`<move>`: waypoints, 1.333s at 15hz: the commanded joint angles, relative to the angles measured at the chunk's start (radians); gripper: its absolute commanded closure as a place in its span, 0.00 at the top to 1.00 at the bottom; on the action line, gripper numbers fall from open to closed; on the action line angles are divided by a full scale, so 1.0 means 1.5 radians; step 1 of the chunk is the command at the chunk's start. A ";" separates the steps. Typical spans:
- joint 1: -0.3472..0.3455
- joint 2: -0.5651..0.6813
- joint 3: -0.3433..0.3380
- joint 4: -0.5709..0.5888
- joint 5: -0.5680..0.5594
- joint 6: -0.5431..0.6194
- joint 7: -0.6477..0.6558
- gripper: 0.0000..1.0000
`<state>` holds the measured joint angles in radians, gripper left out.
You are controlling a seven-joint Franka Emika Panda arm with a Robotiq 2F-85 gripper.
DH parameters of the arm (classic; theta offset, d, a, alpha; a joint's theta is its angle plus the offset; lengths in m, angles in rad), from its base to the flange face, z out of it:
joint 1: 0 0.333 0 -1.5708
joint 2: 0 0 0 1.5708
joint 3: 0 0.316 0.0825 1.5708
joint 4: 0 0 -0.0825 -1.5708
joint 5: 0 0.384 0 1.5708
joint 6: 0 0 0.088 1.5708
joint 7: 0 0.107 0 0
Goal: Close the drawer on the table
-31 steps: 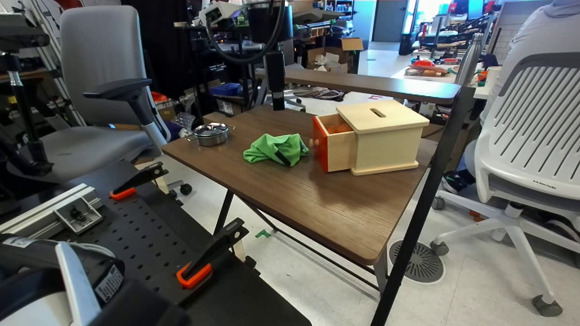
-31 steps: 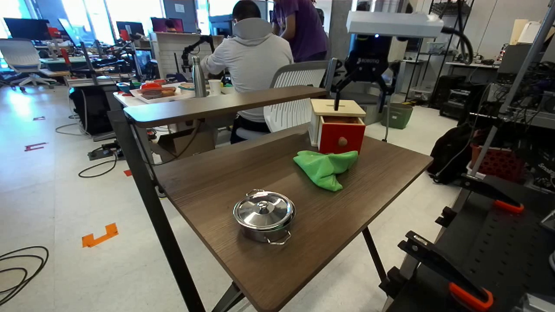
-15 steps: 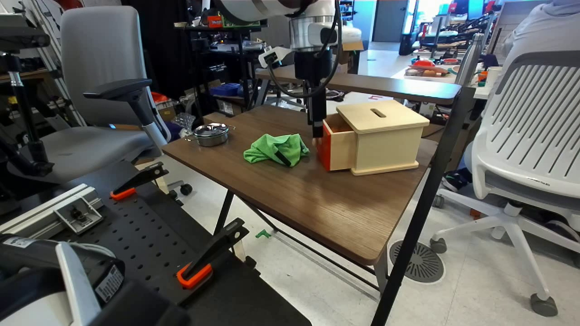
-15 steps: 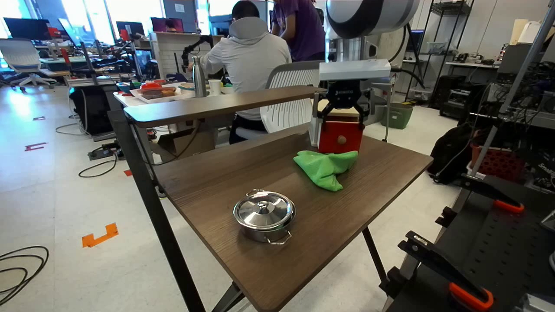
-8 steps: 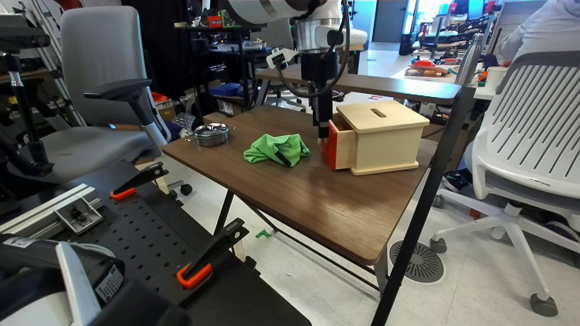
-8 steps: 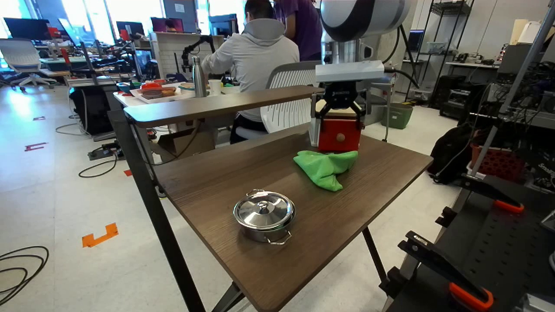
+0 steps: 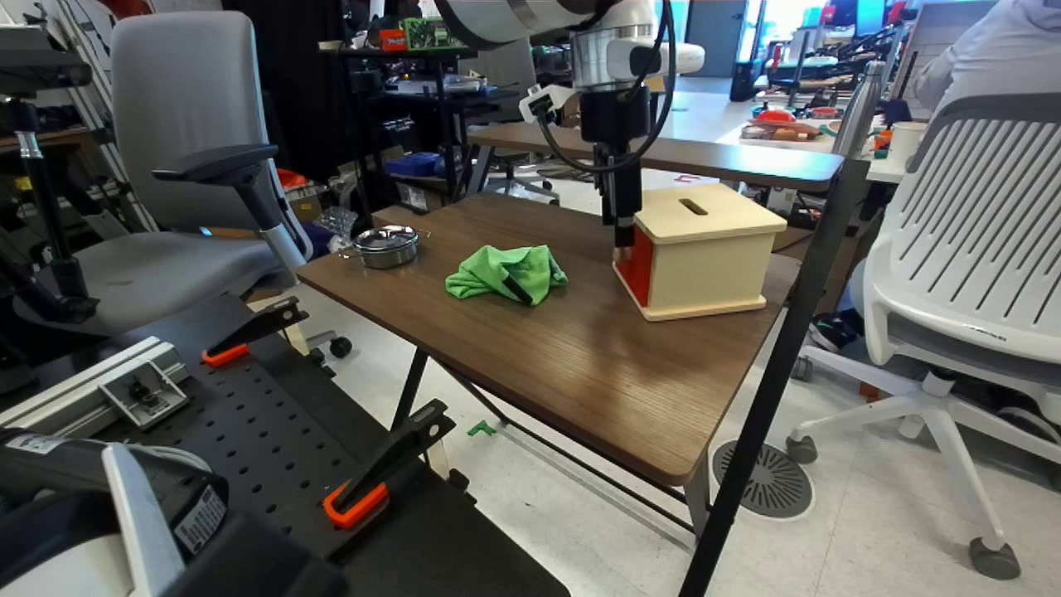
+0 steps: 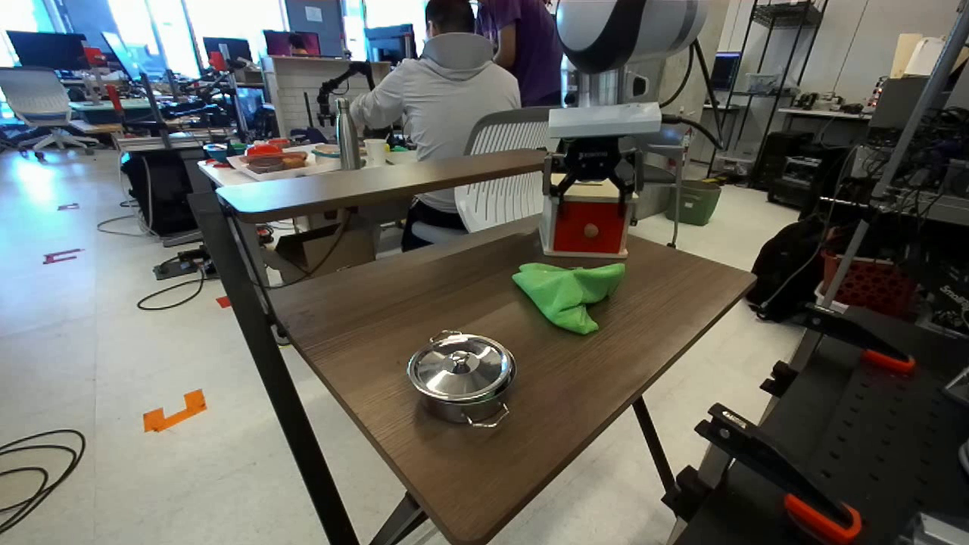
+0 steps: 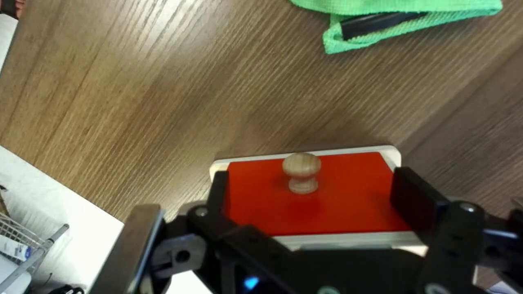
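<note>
The light wooden box (image 7: 713,269) stands on the brown table (image 7: 564,373). Its drawer has a red front (image 8: 569,228) with a round wooden knob (image 9: 301,165). The red front sits flush in the box's frame in both exterior views, so the drawer is shut. My gripper (image 8: 588,210) is open and empty, pointing down at the drawer front. In the wrist view the fingers (image 9: 414,196) stand at the two ends of the red front, with the knob between them, not held. The fingertips are at or very near the red face; contact is hard to tell.
A crumpled green cloth (image 8: 569,295) lies in front of the drawer. A lidded steel pot (image 8: 460,378) stands near the table's far end from the box. A raised shelf (image 7: 663,156) runs along the table's side behind the arm.
The gripper came down in front of the open drawer and moved toward the box. The drawer slid in with it, from well open to flush. Box, cloth and pot stayed in place.
</note>
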<state>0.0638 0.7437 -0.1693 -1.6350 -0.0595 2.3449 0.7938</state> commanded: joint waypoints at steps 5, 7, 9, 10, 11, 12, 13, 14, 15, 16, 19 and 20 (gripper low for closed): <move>-0.003 -0.005 -0.006 0.016 0.014 -0.018 -0.002 1.00; 0.001 -0.016 -0.007 0.002 0.006 -0.024 -0.009 1.00; 0.004 -0.033 -0.006 -0.019 -0.001 -0.033 -0.022 1.00; 0.002 -0.053 0.000 -0.037 0.004 -0.044 -0.032 1.00; 0.003 -0.079 0.004 -0.063 0.005 -0.049 -0.045 1.00; 0.007 -0.102 0.003 -0.086 0.002 -0.052 -0.050 1.00; 0.014 -0.132 0.001 -0.116 -0.005 -0.052 -0.055 1.00; 0.018 -0.159 0.001 -0.142 -0.011 -0.051 -0.062 1.00; 0.028 -0.191 -0.001 -0.173 -0.024 -0.052 -0.066 1.00; 0.038 -0.216 -0.003 -0.195 -0.042 -0.062 -0.070 1.00; 0.025 -0.186 0.008 -0.161 -0.030 -0.057 -0.058 1.00; 0.026 -0.199 0.010 -0.173 -0.031 -0.057 -0.058 1.00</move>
<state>0.1155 0.4451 -0.1675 -1.8977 -0.0993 2.2610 0.7022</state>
